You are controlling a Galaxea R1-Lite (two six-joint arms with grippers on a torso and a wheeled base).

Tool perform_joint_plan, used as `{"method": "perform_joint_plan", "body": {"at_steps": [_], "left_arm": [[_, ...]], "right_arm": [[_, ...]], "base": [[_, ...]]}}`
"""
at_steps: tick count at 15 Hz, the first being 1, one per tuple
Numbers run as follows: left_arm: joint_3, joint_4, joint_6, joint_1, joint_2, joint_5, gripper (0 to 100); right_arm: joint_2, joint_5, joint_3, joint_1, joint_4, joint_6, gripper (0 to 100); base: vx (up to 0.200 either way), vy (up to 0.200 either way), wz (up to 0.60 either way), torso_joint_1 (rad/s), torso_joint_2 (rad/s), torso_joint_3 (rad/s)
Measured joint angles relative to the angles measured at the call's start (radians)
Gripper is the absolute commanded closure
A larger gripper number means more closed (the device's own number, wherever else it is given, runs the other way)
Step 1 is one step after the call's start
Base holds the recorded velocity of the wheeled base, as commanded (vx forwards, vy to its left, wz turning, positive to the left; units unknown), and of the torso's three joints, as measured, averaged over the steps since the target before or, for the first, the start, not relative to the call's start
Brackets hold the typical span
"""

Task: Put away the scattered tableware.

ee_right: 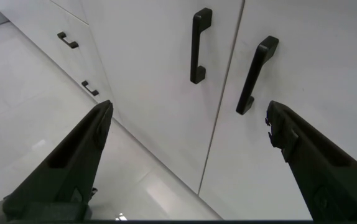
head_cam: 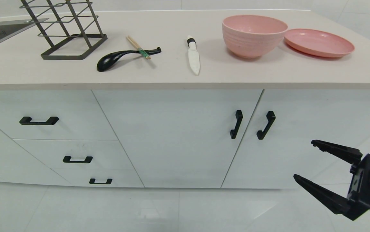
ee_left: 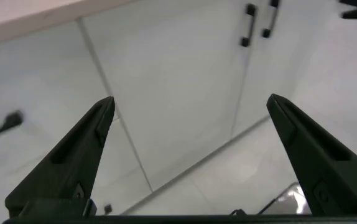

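Head view: bowl (head_cam: 252,35), plate (head_cam: 318,42), knife (head_cam: 193,58) and spoon (head_cam: 107,62) sit on the worktop (head_cam: 268,72); right end effector (head_cam: 303,159) spread, low. Left wrist view: left end effector (ee_left: 190,102) spread. Right wrist view: it faces door handles (ee_right: 197,46). Bowl probably light, slick; pinch its rim.

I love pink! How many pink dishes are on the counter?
2. A pink bowl stands toward the right of the counter, and a pink plate lies beside it, nearer the right end. The bowl seems to hide a little of the plate.
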Motion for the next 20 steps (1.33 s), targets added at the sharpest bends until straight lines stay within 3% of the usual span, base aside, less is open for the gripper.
{"method": "perform_joint_plan", "body": {"at_steps": [2, 4, 6, 9, 13, 15, 17, 19, 20], "left_arm": [[-0.026, -0.090, 0.109, -0.070, 0.178, -0.124, 0], [-0.042, -0.148, 0.180, -0.172, 0.340, -0.242, 0], [-0.059, -0.197, 0.203, -0.247, 0.460, -0.340, 0], [-0.084, -0.298, 0.231, -0.304, 0.610, -0.387, 0], [-0.120, -0.463, 0.238, -0.403, 0.857, -0.408, 0], [-0.141, -0.562, 0.223, -0.467, 0.971, -0.409, 0], [-0.146, -0.682, 0.184, -0.517, 1.075, -0.410, 0], [-0.120, -0.803, 0.121, -0.572, 1.159, -0.411, 0], [-0.103, -0.846, 0.111, -0.589, 1.180, -0.412, 0]], "right_arm": [[0.001, 0.000, 0.000, 0.013, -0.006, 0.000, 0], [0.003, 0.000, 0.000, 0.035, -0.008, 0.000, 0], [0.003, 0.000, 0.000, 0.045, -0.009, 0.000, 0], [0.000, -0.001, 0.000, 0.046, -0.008, 0.002, 0], [-0.003, -0.002, 0.000, 0.038, -0.008, 0.007, 0], [-0.004, -0.001, 0.000, 0.036, -0.008, 0.007, 0], [-0.005, -0.002, 0.000, 0.035, -0.007, 0.005, 0], [-0.003, -0.001, 0.000, 0.036, -0.008, 0.005, 0], [-0.001, -0.002, 0.000, 0.037, -0.008, 0.005, 0]], "base": [[0.000, 0.000, 0.00, 0.000, 0.00, 0.000], [0.000, 0.000, 0.00, 0.000, 0.00, 0.000], [0.000, 0.000, 0.00, 0.000, 0.00, 0.000], [0.000, 0.000, 0.00, 0.000, 0.00, 0.000], [0.000, 0.000, 0.00, 0.000, 0.00, 0.000], [0.000, 0.000, 0.00, 0.000, 0.00, 0.000], [0.000, -0.100, 0.00, 0.001, 0.00, 0.001], [0.000, -0.200, 0.00, 0.000, 0.00, 0.002], [0.000, 0.000, 0.00, 0.000, 0.00, 0.000]]}}
